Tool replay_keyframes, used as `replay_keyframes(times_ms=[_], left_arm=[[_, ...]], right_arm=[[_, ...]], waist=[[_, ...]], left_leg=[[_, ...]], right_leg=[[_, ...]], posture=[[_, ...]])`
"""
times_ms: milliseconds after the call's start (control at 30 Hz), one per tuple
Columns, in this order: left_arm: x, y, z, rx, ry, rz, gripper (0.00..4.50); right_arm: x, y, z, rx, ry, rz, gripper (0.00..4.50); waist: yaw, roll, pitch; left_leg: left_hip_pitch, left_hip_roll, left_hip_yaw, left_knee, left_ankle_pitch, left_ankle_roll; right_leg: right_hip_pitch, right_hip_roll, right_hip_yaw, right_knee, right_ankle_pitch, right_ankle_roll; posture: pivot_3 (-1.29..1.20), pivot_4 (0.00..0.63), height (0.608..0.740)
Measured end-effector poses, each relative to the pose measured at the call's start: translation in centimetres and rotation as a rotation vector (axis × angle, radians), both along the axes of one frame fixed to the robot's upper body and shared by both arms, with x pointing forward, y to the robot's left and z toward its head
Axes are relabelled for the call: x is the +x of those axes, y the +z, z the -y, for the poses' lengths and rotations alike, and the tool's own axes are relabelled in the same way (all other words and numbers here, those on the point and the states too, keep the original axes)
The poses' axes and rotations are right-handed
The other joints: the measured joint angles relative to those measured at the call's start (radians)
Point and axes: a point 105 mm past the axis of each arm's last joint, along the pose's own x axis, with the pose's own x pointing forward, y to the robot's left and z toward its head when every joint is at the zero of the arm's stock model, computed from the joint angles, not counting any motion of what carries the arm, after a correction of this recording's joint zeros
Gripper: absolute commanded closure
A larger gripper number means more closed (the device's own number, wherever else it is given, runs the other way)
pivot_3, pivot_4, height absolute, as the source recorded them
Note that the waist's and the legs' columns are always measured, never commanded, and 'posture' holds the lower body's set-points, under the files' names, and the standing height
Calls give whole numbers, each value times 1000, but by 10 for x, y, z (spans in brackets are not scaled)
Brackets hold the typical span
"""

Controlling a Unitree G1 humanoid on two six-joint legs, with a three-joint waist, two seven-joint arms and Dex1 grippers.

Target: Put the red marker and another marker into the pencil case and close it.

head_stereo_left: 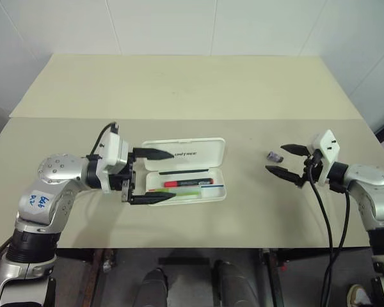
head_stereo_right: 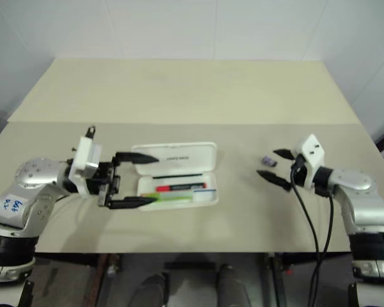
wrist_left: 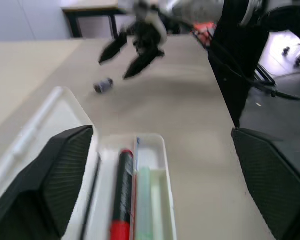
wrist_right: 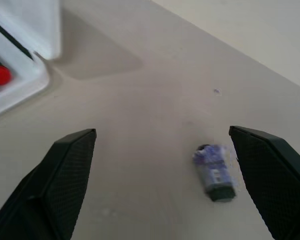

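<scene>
With the red marker [head_stereo_left: 187, 183] and green marker [head_stereo_left: 182, 191] lying in the open pencil case [head_stereo_left: 185, 170], a small purple item is still left on the table; the left gripper [head_stereo_left: 155, 176] and right gripper [head_stereo_left: 285, 160] are both spread wide and empty, the right one close to it.

The left gripper [head_stereo_left: 152, 177] points level toward the robot's right, its two black fingers spread wide, one above the other. The right gripper [head_stereo_left: 285, 160] points toward the robot's left, slightly downward, fingers also wide apart, holding nothing.
</scene>
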Motion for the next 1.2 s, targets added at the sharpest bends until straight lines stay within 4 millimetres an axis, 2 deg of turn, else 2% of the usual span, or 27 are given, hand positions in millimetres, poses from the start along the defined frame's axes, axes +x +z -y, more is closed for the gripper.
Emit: replay_keyframes(times_ms=[300, 500, 533, 567, 700, 867, 900, 1067, 1200], left_arm=[[7, 22, 8, -67, 52, 34, 23], [8, 24, 6, -66, 61, 43, 23], [8, 24, 6, -65, 60, 46, 0], [8, 24, 6, -64, 60, 50, 0], [8, 24, 6, -63, 61, 54, 0], [8, 25, 6, -64, 60, 61, 0], [8, 25, 6, -63, 60, 62, 0], [8, 25, 5, -60, 60, 72, 0], [12, 15, -4, -27, 85, 63, 0]], right_arm=[[23, -24, 14, -6, -54, -88, 0], [33, -30, 25, -9, -112, -114, 0], [36, -31, 27, -3, -126, -118, 395], [38, -31, 26, 3, -132, -116, 572], [42, -31, 25, 15, -140, -112, 1993], [42, -34, 14, 34, -91, -117, 3838], [42, -34, 14, 36, -88, -116, 4089], [40, -32, 10, 25, -56, -106, 4169], [29, -19, -9, 13, 72, -62, 4169]], waist=[[-2, 0, 0], [-15, 0, 0], [-17, 0, 0], [-19, 0, 0], [-22, 0, 0], [-24, 0, 0], [-25, 0, 0], [-25, 0, 0], [-26, 1, 1]], left_leg=[[0, 0, 1, -1, 0, 0], [0, 0, 1, -1, 0, 0], [0, 0, 1, -1, 0, 0], [0, 0, 1, -1, 0, -1], [0, 0, 1, -1, 1, -1], [0, 0, 2, 1, 1, -1], [0, 0, 2, 1, 1, -1], [0, 0, 2, 1, 2, -1], [0, 0, 2, -1, 2, -1]], right_leg=[[0, 0, 0, 0, 1, 1], [0, 0, 0, 0, 1, 1], [0, 0, 0, 0, 1, 1], [0, 0, 0, 0, 1, 1], [0, 0, 0, 0, 1, 2], [1, 0, 1, 0, 3, 2], [1, 0, 1, 0, 3, 2], [0, 0, 2, 1, 3, 2], [-1, 0, 2, 1, 3, 2]], posture=[[0, 150, 740], [0, 150, 740], [0, 150, 740], [0, 150, 740], [0, 150, 740], [0, 150, 740], [0, 150, 740], [0, 150, 740], [0, 150, 740]])
